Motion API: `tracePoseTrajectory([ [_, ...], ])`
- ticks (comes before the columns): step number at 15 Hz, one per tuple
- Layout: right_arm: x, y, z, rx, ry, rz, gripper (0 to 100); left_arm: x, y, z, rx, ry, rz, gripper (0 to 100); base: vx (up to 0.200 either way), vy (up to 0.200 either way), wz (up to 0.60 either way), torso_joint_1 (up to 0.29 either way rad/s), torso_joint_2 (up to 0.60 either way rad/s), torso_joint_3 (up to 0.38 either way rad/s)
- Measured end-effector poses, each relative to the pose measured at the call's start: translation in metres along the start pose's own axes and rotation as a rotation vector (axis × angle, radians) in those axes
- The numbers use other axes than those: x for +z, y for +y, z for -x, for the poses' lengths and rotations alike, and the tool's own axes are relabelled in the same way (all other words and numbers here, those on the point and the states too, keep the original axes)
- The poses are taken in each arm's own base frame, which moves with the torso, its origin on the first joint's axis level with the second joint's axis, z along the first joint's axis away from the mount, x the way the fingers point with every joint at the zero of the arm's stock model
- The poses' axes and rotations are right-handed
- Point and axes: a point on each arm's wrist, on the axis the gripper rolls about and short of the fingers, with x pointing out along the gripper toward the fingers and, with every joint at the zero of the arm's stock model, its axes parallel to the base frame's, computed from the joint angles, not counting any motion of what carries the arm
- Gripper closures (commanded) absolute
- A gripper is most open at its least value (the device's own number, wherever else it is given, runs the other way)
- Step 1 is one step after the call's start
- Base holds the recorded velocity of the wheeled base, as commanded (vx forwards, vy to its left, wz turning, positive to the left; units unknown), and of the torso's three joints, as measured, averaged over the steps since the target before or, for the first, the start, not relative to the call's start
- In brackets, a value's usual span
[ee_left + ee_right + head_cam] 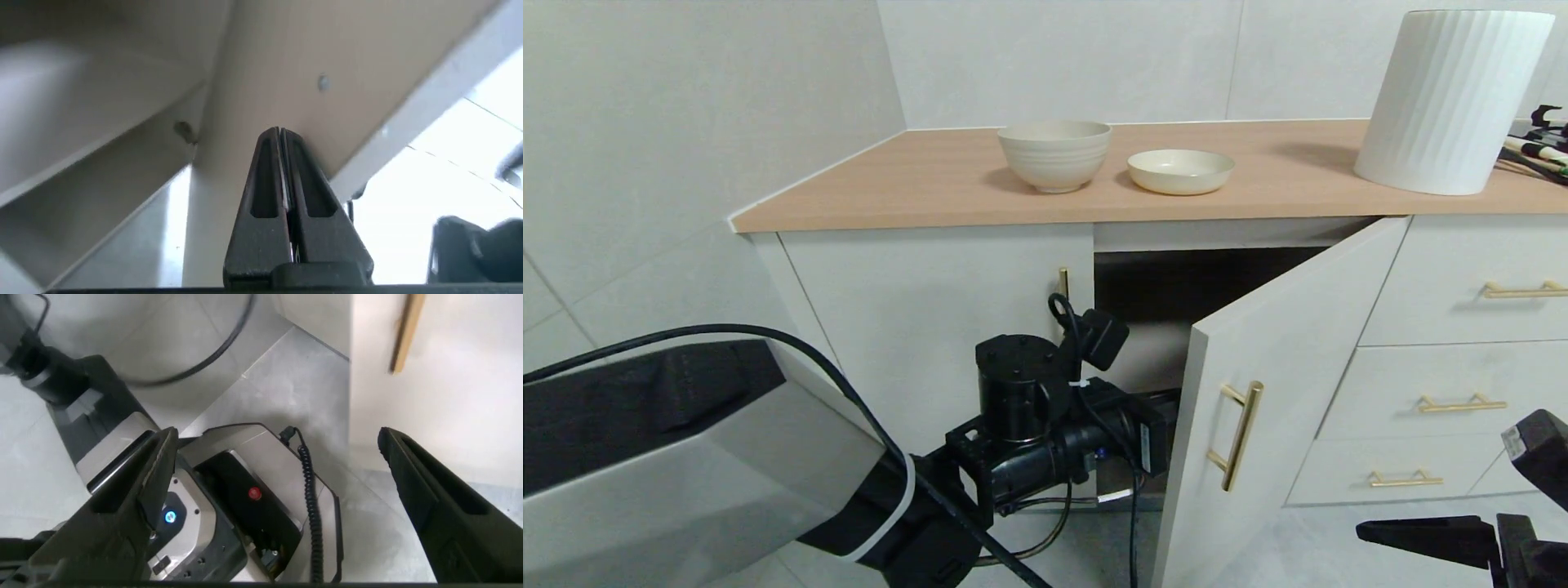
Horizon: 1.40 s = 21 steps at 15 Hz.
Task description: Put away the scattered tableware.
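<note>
Two pieces of tableware, a deep bowl (1054,155) and a shallow dish (1180,171) just right of it, sit on the far counter (915,180). We hold our left gripper (280,139) inside the open cabinet (1176,286) below, jaws pressed together. Our right gripper (278,441) hangs low on the near right, jaws spread wide.

Bowl (1054,155) sits left of the dish (1180,171) on the countertop (915,184), above the cabinet (931,310).

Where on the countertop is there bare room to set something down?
Countertop is bare from its left corner to the deep bowl, and between the shallow dish and the ribbed white container. Crowded at the right edge by utensils.
</note>
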Motion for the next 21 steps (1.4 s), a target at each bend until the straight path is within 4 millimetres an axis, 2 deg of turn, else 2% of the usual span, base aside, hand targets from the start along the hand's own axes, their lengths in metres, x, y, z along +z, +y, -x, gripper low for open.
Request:
tracePoseTrajectory([
  [3,0.000,0.000,0.000,-0.001,0.001,0.000,0,0.008,-0.001,-0.010,-0.002,0.013,0.004,100,0.000,0.000,0.00,0.000,0.00,0.000],
  [8,-0.001,0.000,0.000,-0.002,0.001,0.001,0,0.015,-0.004,-0.017,-0.005,0.005,0.000,100,-0.200,0.000,0.00,0.008,0.00,0.001],
  [15,0.000,0.001,0.004,0.004,-0.016,0.008,0,0.019,-0.006,-0.032,-0.012,0.009,-0.008,100,0.000,0.000,0.00,0.000,0.00,0.000],
  [19,0.000,0.004,0.006,0.021,-0.025,0.020,0,0.015,-0.016,-0.043,-0.001,0.041,-0.051,100,0.000,0.000,0.00,0.000,0.00,0.000],
  [21,0.000,0.006,0.008,0.037,-0.031,0.027,0,0.014,-0.035,-0.052,0.019,0.028,-0.104,100,0.000,0.000,0.00,0.000,0.00,0.000],
])
